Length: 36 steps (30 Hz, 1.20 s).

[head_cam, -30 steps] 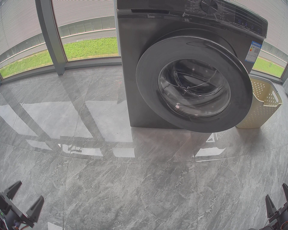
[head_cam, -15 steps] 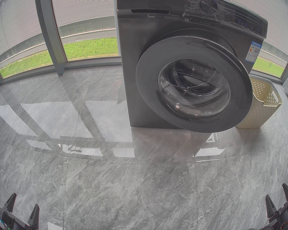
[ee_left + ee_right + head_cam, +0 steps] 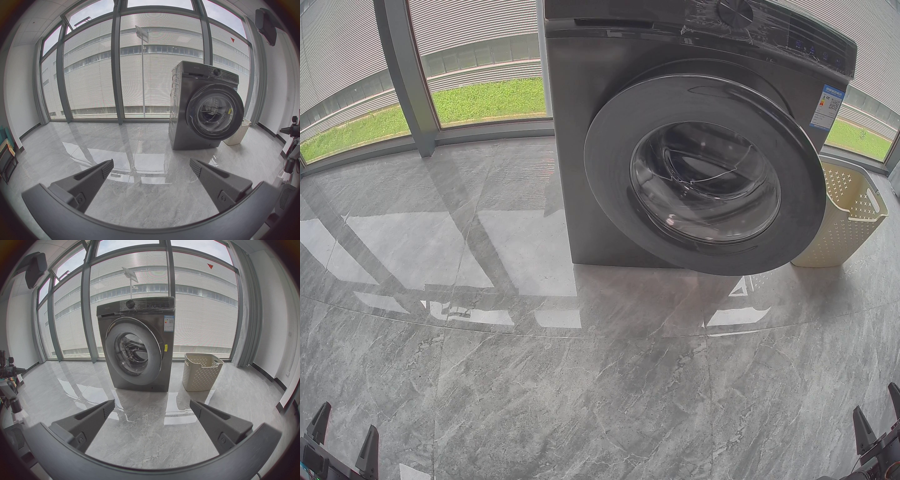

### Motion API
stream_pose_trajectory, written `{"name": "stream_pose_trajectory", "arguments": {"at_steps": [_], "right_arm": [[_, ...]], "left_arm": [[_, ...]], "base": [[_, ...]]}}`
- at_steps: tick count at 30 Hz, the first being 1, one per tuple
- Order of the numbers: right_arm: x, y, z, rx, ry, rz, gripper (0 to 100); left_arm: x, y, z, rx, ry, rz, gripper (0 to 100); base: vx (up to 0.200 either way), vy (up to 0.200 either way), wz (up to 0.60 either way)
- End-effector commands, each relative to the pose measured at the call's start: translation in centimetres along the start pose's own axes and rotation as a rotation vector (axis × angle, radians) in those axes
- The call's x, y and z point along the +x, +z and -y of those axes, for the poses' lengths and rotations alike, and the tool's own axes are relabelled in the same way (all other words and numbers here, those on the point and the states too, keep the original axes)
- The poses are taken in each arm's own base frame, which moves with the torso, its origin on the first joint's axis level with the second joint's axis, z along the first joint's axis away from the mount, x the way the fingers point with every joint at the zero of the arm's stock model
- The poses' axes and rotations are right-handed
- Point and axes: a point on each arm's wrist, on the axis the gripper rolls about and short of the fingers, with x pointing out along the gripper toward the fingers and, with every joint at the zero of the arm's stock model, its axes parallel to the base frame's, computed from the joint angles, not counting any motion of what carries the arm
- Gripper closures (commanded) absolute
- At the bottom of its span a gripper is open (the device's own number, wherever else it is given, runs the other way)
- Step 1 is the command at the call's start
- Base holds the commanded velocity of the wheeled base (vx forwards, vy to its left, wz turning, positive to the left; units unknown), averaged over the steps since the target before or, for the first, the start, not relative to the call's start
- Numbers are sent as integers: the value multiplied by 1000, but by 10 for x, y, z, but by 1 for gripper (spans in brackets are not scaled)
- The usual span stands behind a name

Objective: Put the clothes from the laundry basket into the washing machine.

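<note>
A dark grey washing machine stands ahead on the floor, its round glass door facing me; I cannot tell whether the door is latched. To its right, with a gap between them, is a cream perforated laundry basket, whose walls hide what is inside. The same washing machine and basket appear in the right wrist view, several steps away. My left gripper is low at the bottom left, open and holding nothing. My right gripper is at the bottom right, open and holding nothing.
Glossy grey marble floor stretches between me and the machine. Floor-to-ceiling windows with a grey pillar stand behind and left of the machine. A white wall runs to the right of the basket.
My left gripper has dropped lower, toward the bottom edge of the head view. The right gripper, machine and basket have not moved.
</note>
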Motion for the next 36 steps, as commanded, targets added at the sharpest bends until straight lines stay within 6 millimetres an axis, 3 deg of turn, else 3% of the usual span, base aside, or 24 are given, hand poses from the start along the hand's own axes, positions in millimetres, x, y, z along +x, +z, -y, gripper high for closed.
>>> {"name": "stream_pose_trajectory", "arguments": {"at_steps": [1, 22, 25, 27, 28, 30, 33, 34, 36], "right_arm": [[1, -5, 0, 0, 0, -7, 0], [1, -5, 0, 7, -9, -9, 0], [0, -3, 0, -3, 0, 10, 0], [-5, 17, 0, -3, 17, 100, 0], [-5, 17, 0, -3, 17, 100, 0], [-10, 55, -1, -6, 60, 137, 0], [-1, 63, -2, -4, 96, 68, 0], [18, 67, -2, 11, 160, -49, 0], [38, 72, -3, 35, 207, -144, 0]], "left_arm": [[0, -5, 0, 3, 2, -6, 0], [0, -5, 0, 8, 3, -4, 0], [0, -5, 0, 8, 3, -4, 0], [0, -5, 0, 8, 3, -8, 0], [0, -5, 0, 8, 3, -6, 0], [0, -5, 0, 8, 0, -8, 0], [0, -5, 0, 8, 0, -6, 0], [0, -5, 0, 11, 0, -8, 0], [0, -5, 0, 11, -2, -8, 0]], "base": [[0, -200, 0], [0, -200, 0], [0, 0, 0], [0, 0, 0], [0, 0, 0], [0, 0, 0], [133, 0, 0], [200, 0, 0], [200, 0, 0]]}}
